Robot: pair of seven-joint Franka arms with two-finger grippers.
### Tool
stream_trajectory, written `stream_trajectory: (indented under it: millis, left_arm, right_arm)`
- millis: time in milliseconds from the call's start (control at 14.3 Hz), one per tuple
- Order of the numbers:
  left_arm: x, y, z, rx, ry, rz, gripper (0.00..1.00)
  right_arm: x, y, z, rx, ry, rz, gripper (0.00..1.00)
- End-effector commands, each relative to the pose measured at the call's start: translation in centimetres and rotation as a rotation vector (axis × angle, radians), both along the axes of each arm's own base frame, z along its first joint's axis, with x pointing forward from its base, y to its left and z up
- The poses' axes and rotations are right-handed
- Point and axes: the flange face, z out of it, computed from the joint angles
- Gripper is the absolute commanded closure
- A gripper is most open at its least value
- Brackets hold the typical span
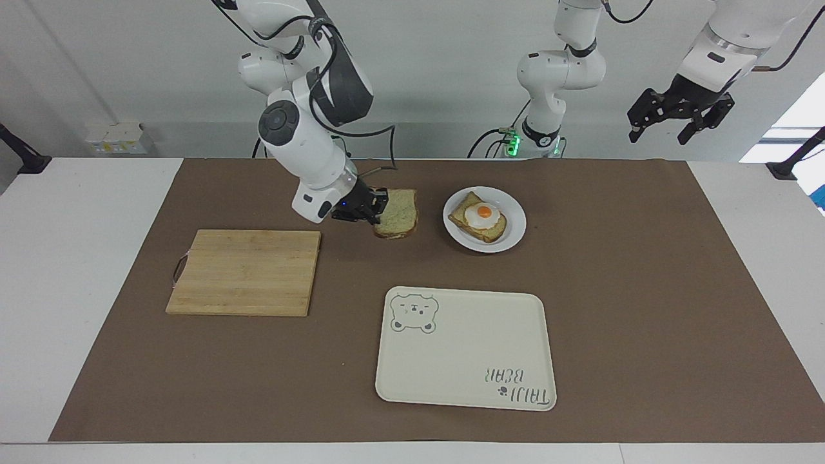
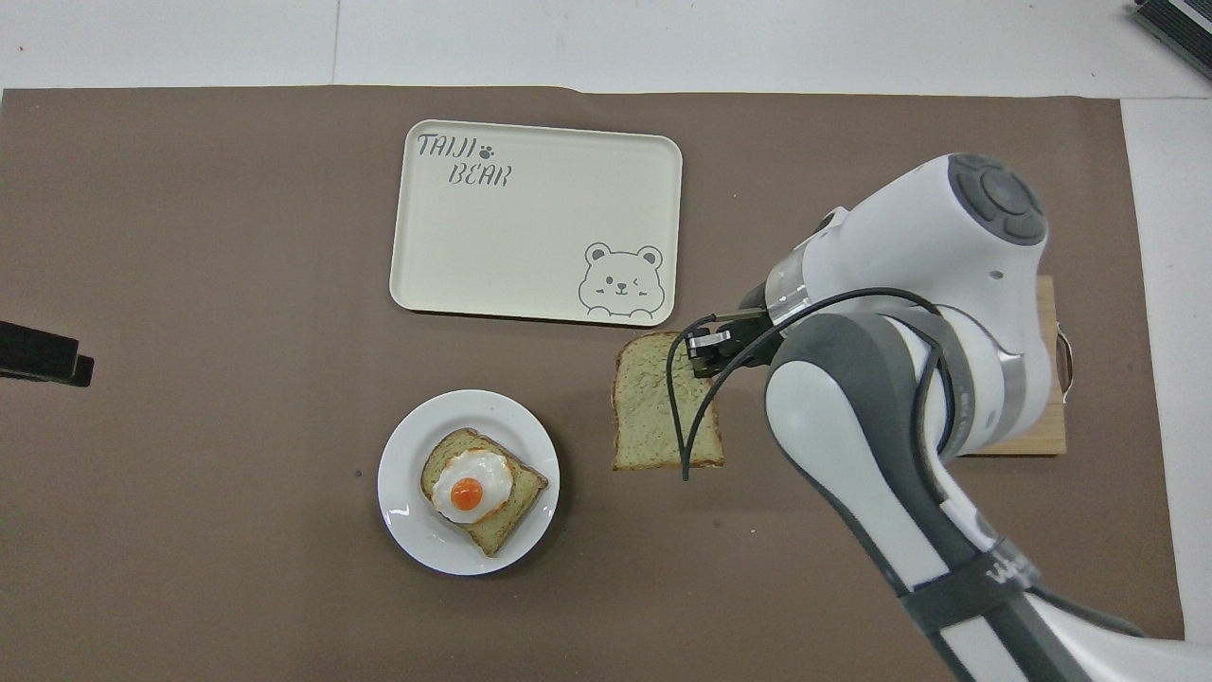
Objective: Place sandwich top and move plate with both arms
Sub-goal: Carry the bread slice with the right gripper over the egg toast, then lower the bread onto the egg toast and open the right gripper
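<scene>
My right gripper (image 1: 376, 209) is shut on the edge of the sandwich top (image 1: 397, 222), a pale speckled bread slice with a brown crust. It holds the slice in the air over the brown mat, between the wooden board and the plate. In the overhead view the slice (image 2: 653, 407) hangs flat from the right gripper (image 2: 705, 346). The small white plate (image 1: 514, 236) bears a toast with a fried egg (image 1: 482, 216); it also shows in the overhead view (image 2: 402, 511). My left gripper (image 1: 680, 119) waits raised over the left arm's end of the table, open and empty.
A bare wooden cutting board (image 1: 245, 270) lies toward the right arm's end of the table. A cream rectangular tray with a bear drawing (image 1: 464, 348) lies farther from the robots than the plate. A brown mat covers the table.
</scene>
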Motion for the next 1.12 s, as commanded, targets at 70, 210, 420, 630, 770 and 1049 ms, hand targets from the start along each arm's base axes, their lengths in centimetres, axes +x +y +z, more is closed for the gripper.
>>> stream_trajectory:
  millis: [70, 210, 420, 630, 770, 1049]
  left_arm:
    - [-0.9, 0.3, 0.0, 0.021, 0.006, 0.011, 0.00]
    - [-0.9, 0.3, 0.0, 0.021, 0.006, 0.011, 0.00]
    - [-0.9, 0.3, 0.0, 0.021, 0.006, 0.011, 0.00]
    - [-0.9, 0.3, 0.0, 0.021, 0.006, 0.011, 0.00]
    - [-0.9, 0.3, 0.0, 0.021, 0.006, 0.011, 0.00]
    - [-0.9, 0.3, 0.0, 0.021, 0.006, 0.011, 0.00]
  right_arm:
    - [-1.4, 6.0, -1.7, 0.021, 0.002, -0.056, 1.00]
    - [-2.6, 8.8, -2.5, 0.022, 0.000, -0.023, 1.00]
    - [-4.5, 13.6, -4.5, 0.026, -0.017, -0.023, 1.00]
    - [-5.3, 17.0, -7.4, 0.036, -0.052, -0.032, 1.00]
    - [-6.4, 19.2, -8.4, 0.046, -0.074, -0.029, 1.00]
    - [-6.7, 20.1, -10.0, 0.041, -0.080, -0.036, 1.00]
